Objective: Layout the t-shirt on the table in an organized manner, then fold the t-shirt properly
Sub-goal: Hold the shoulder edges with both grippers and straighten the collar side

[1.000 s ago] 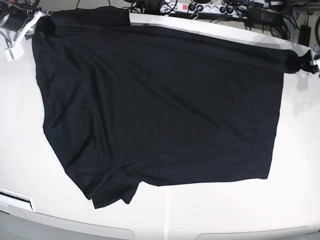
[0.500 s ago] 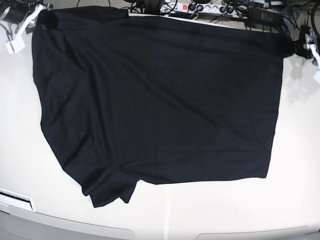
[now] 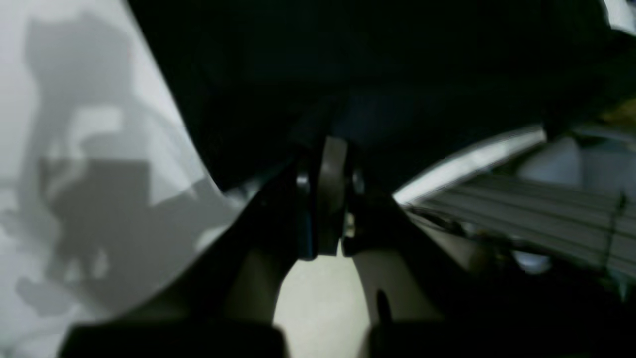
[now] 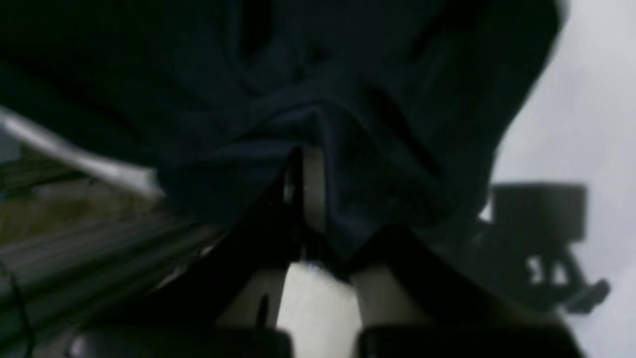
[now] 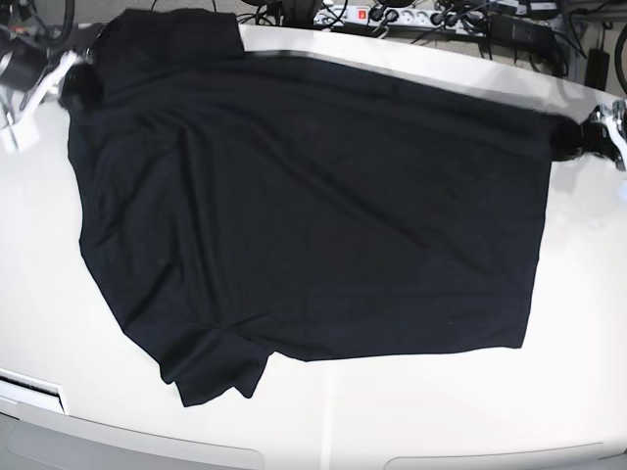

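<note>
Left gripper (image 3: 328, 199): jaws clamped on a corner of the plain black soft-fabric t-shirt (image 5: 313, 215). Right gripper (image 4: 305, 199): jaws likewise pinched on bunched cloth at the opposite far corner. Between them the shirt lies spread across the large glossy white table (image 5: 588, 323), one sleeve crumpled at its near edge. Judgement: layout step in hand; next, tension evenly, lower flat, release.
</note>
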Robot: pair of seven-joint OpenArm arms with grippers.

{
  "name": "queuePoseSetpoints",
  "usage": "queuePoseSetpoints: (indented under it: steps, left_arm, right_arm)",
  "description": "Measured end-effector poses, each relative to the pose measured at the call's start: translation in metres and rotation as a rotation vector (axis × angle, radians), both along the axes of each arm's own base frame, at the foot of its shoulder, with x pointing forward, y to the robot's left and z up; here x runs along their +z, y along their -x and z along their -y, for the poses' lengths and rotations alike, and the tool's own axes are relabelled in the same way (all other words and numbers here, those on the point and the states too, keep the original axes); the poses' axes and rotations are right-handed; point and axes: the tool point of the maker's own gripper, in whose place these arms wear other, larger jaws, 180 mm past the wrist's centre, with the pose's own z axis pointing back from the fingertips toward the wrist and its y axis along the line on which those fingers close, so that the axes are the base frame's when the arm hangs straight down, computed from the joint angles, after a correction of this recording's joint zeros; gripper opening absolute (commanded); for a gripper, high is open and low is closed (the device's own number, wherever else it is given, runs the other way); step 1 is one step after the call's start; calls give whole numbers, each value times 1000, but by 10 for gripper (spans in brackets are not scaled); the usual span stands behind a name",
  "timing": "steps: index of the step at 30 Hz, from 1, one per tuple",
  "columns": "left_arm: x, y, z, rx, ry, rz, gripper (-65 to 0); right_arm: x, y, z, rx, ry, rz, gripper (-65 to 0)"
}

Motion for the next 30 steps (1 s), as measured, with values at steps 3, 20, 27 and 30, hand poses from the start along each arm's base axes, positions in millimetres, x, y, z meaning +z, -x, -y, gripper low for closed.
queuePoseSetpoints:
  steps: [3, 20, 27, 30]
  left_arm:
    - [6, -12, -2, 2, -12, 37, -650]
    - [11, -42, -24, 44, -126, 145, -650]
    - [5, -45, -14, 62, -92, 165, -650]
    - [-3, -42, -5, 68, -71, 159, -650]
  right_arm:
    - [6, -19, 4, -9, 26, 57, -650]
    - [-20, -67, -25, 130, 109, 75, -650]
    - [-19, -89, -19, 105, 112, 100, -650]
    - [-24, -92, -17, 95, 101, 90, -650]
